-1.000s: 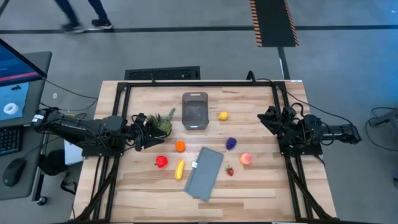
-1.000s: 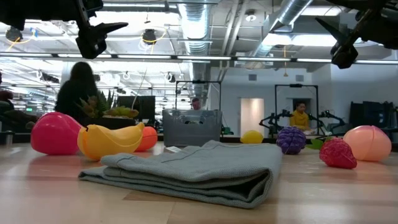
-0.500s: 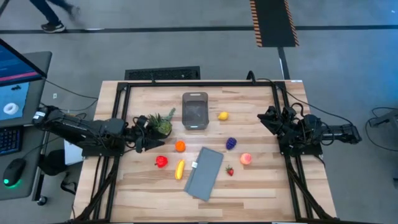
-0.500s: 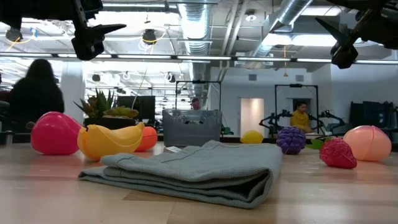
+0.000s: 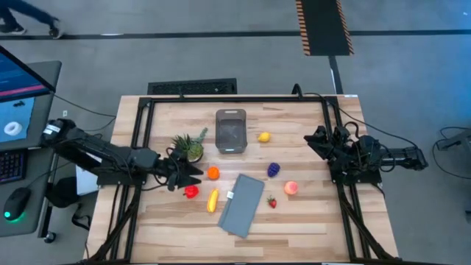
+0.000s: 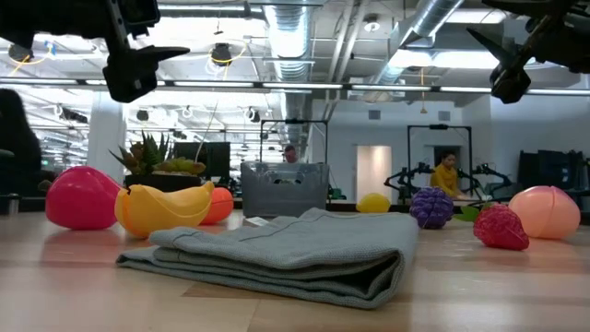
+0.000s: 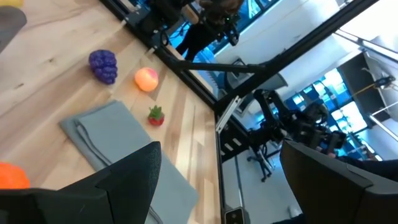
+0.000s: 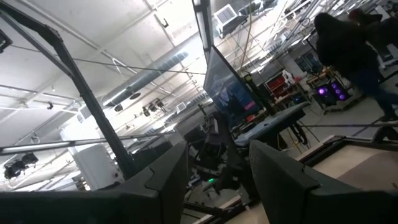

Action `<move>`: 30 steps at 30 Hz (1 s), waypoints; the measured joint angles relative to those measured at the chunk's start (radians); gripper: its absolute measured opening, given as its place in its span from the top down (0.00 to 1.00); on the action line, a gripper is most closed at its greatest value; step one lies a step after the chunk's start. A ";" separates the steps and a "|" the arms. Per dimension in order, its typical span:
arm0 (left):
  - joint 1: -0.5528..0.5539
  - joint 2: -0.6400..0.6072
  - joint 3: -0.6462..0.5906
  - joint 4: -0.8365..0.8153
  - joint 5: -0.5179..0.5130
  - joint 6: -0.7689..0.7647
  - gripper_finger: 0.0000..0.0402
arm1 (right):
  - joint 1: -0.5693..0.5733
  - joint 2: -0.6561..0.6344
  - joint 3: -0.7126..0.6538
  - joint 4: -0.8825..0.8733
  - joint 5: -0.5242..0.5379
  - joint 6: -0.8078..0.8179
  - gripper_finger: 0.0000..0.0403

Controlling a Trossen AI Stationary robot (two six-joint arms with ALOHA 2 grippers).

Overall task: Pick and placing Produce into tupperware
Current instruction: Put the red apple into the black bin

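1. swung my left gripper off the pineapple, toward the table's front.
2. fingers apart, empty, hovering; red fruit sits just beside, orange near.
3. tupperware lies farther back; right gripper parked, half open.

table: pale wood | cloth: matt grey fabric | banana: glossy plastic

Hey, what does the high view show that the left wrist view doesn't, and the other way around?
Only the high view shows the tupperware, the lemon, the pineapple, the banana, and the red fruit. Only the left wrist view shows the room beyond the table, seen past its own open gripper. Both show the grapes, the peach, the strawberry, the orange and the grey cloth.
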State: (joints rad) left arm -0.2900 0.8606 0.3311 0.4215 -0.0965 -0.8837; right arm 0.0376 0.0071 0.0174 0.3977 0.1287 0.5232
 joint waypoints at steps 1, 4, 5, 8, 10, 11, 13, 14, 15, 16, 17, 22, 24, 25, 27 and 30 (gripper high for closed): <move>-0.004 0.003 0.000 0.000 -0.008 0.000 0.21 | 0.000 0.000 0.000 0.000 0.000 0.000 0.51; -0.014 0.004 0.000 0.000 -0.024 0.000 0.21 | 0.000 0.000 0.000 0.000 0.000 0.000 0.51; -0.016 0.004 0.000 0.000 -0.025 0.000 0.21 | 0.000 0.000 0.000 0.000 0.000 0.000 0.51; -0.020 0.004 0.000 0.000 -0.036 0.000 0.21 | 0.000 0.000 0.000 0.000 0.000 0.000 0.51; -0.020 0.004 0.000 -0.001 -0.041 0.000 0.21 | 0.000 0.000 0.000 0.000 0.000 0.000 0.51; -0.020 0.004 0.000 -0.001 -0.041 0.000 0.21 | 0.000 0.000 0.000 0.000 0.000 0.000 0.51; -0.020 0.004 0.000 -0.003 -0.043 0.000 0.21 | 0.000 0.000 0.000 0.000 0.000 0.000 0.51; -0.020 0.004 0.000 -0.003 -0.045 0.000 0.21 | 0.000 0.000 0.000 0.000 0.000 0.000 0.51; -0.020 0.004 0.000 -0.003 -0.047 0.000 0.21 | 0.000 0.000 0.000 0.000 0.000 0.000 0.51; -0.020 0.004 0.000 -0.004 -0.047 0.000 0.21 | 0.000 0.000 0.000 0.000 0.000 0.000 0.51; -0.020 0.004 0.000 -0.006 -0.047 0.000 0.21 | 0.000 0.000 0.000 0.000 0.000 0.000 0.51; -0.020 0.004 0.000 -0.033 -0.050 0.000 0.21 | 0.000 0.000 0.000 0.000 0.000 0.000 0.51; -0.020 0.004 0.000 -0.048 -0.059 0.000 0.21 | 0.000 0.000 0.000 0.000 0.000 0.000 0.51; -0.020 0.004 0.000 -0.056 -0.062 0.001 0.21 | 0.000 0.000 0.000 0.000 0.000 0.000 0.51; -0.020 0.004 0.000 -0.061 -0.068 0.002 0.21 | 0.000 0.000 0.000 0.000 0.000 0.000 0.51; -0.020 0.004 0.000 -0.075 -0.069 0.006 0.21 | 0.001 0.000 0.000 0.000 0.000 0.001 0.51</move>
State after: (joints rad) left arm -0.3100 0.8642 0.3313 0.3463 -0.1658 -0.8777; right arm 0.0383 0.0074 0.0174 0.3981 0.1286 0.5237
